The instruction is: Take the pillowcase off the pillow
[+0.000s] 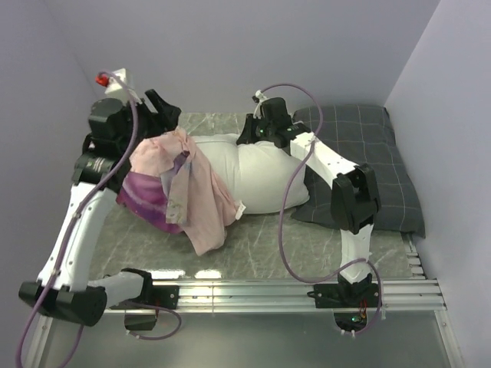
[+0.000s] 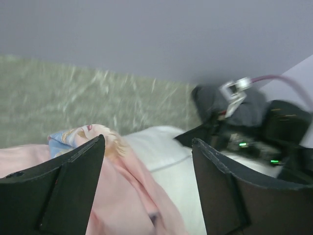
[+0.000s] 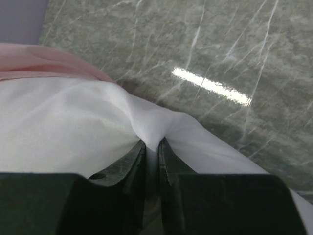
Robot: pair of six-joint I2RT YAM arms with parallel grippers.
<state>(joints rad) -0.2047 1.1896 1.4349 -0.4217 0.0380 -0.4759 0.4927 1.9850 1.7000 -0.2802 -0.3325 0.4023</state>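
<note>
The pink-purple pillowcase [image 1: 188, 188] lies bunched and partly inside out over the left end of the white pillow [image 1: 265, 172], one flap trailing toward the front. My left gripper [image 1: 165, 111] stands open above the pillowcase's back left corner. In the left wrist view its two fingers [image 2: 78, 171] straddle pink fabric [image 2: 122, 196] without touching it, with the pillow [image 2: 166, 156] beyond. My right gripper [image 1: 249, 134] sits at the pillow's far edge. In the right wrist view its jaws [image 3: 151, 142] pinch a fold of white pillow fabric [image 3: 63, 122], and the pillowcase [image 3: 44, 61] shows at upper left.
A dark grey checked pillow [image 1: 376, 169] lies at the right, partly under the white one and the right arm. The marble tabletop [image 1: 253, 238] is walled at the back and both sides. A metal rail [image 1: 291, 291] runs along the front edge.
</note>
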